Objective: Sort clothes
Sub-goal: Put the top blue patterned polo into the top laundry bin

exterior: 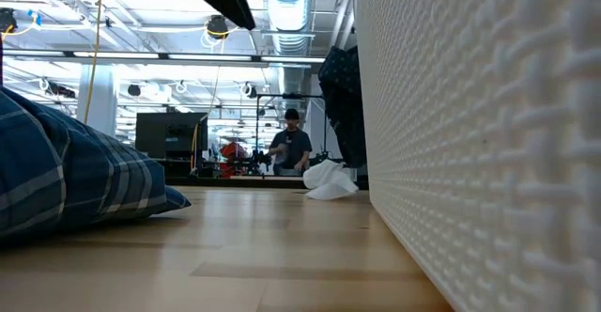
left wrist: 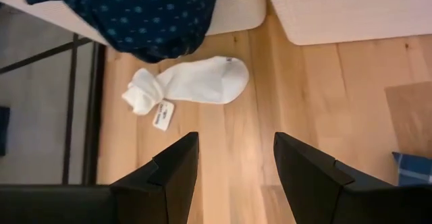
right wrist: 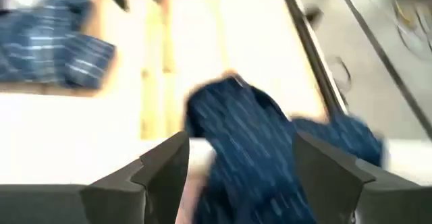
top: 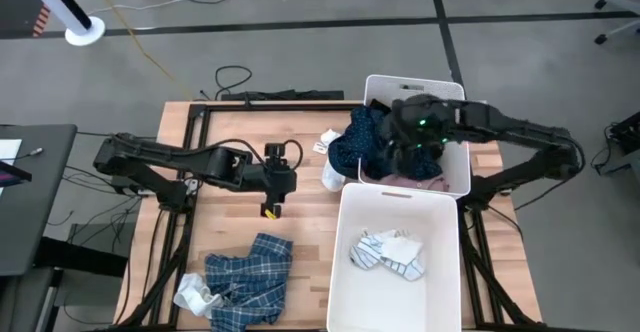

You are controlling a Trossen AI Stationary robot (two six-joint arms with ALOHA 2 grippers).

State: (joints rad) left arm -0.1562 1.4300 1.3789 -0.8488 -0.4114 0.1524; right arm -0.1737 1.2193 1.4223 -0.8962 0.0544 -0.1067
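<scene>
The navy dotted piece [top: 357, 144] hangs over the left rim of the far white bin [top: 455, 88]; part of it droops down the bin's outer wall [exterior: 343, 101]. My right gripper [top: 398, 140] hovers open over that bin, and the navy piece [right wrist: 250, 143] shows blurred in the gap between its fingers. A white sock [left wrist: 192, 84] lies flat on the table beside the bin. My left gripper [left wrist: 236, 143] hangs open above bare table, short of the sock. The blue plaid shirt [top: 248, 275] lies crumpled at the near left. Grey-striped socks [top: 390, 255] lie in the near bin [top: 345, 272]. My right gripper stands open with the navy dotted piece [right wrist: 233, 116] showing between its fingers. The wrist view is blurred, so I cannot tell whether either finger touches the cloth.
A pink piece [top: 412, 183] and dark cloth [top: 425, 157] lie in the far bin. A white piece [top: 195, 294] sits beside the plaid shirt. The near bin's wall [exterior: 488, 162] stands along the table's right half. Bare wood lies between the plaid shirt and the white sock.
</scene>
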